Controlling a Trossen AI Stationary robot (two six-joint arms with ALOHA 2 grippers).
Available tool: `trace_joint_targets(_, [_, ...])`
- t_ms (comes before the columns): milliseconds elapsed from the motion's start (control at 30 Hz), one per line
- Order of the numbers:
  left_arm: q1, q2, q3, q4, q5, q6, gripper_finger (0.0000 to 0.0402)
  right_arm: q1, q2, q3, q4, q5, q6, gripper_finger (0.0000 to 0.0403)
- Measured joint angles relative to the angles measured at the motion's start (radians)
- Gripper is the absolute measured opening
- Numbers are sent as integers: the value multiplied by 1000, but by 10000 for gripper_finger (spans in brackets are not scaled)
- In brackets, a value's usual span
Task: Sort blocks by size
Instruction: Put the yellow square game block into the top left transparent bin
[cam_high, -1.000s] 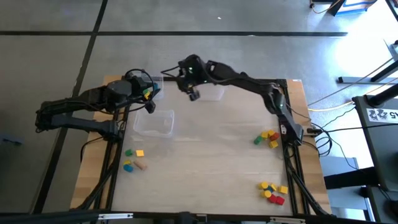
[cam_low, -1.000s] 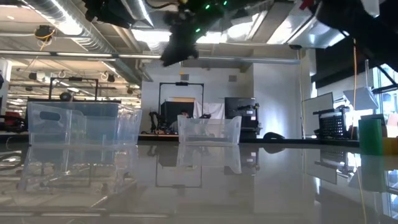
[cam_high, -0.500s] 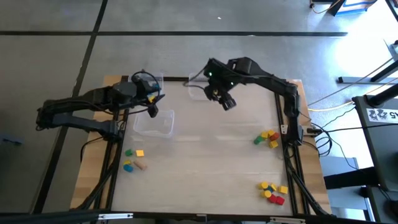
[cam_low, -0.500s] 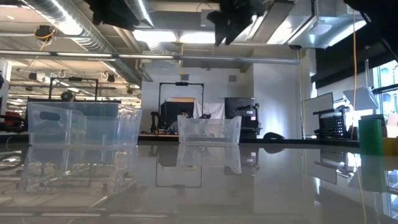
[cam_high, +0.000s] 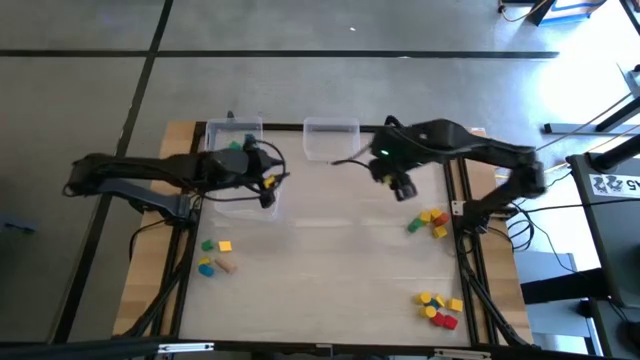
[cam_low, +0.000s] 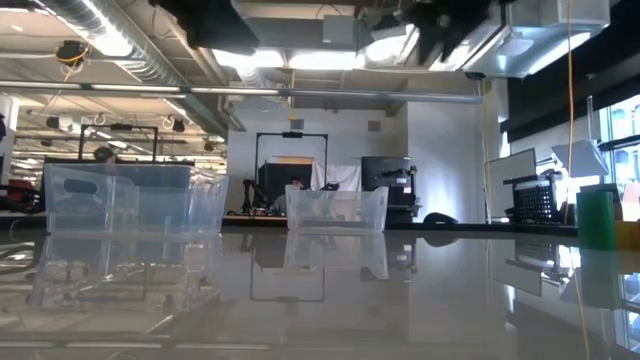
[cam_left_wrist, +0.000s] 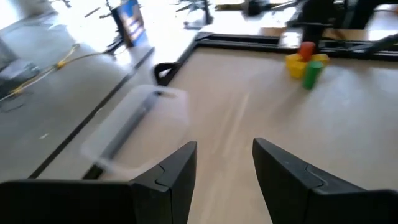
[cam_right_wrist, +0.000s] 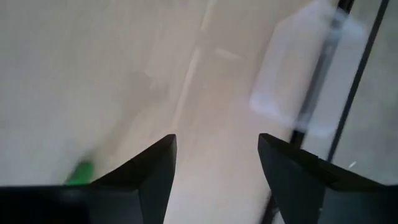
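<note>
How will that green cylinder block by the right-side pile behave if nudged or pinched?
The green cylinder block stands upright, taller than wide, so a side nudge probably tips it; once down, it likely rolls. It looks like small painted wood, so likely light and rigid. The round side may slip between flat fingers.

2 dark arms, black cables

Blocks lie in three loose clusters on the table: green, yellow, blue and tan ones (cam_high: 214, 256) at the left near edge; yellow, red and green ones (cam_high: 430, 222) at the right side; yellow and red ones (cam_high: 438, 308) at the right near corner.
</note>
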Motion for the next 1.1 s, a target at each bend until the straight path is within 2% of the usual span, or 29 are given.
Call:
trace_joint_targets(233, [-20,58,-67,164,42,-1,155,69,-297,-318,29,34,228,234])
trace_joint_targets(433, [-19,104,-106,260,42,-35,155,106,-438,-475,30,42,368,234])
trace_joint_targets(633, [-10,143,-110,316,42,-49,155,110,-470,-575,33,38,430,234])
trace_joint_targets(933, [17,160,-110,326,41,-54,155,110,-462,-784,56,-84,393,234])
trace_joint_targets(1100, [21,160,-110,326,41,-56,155,109,-456,-881,145,-56,390,234])
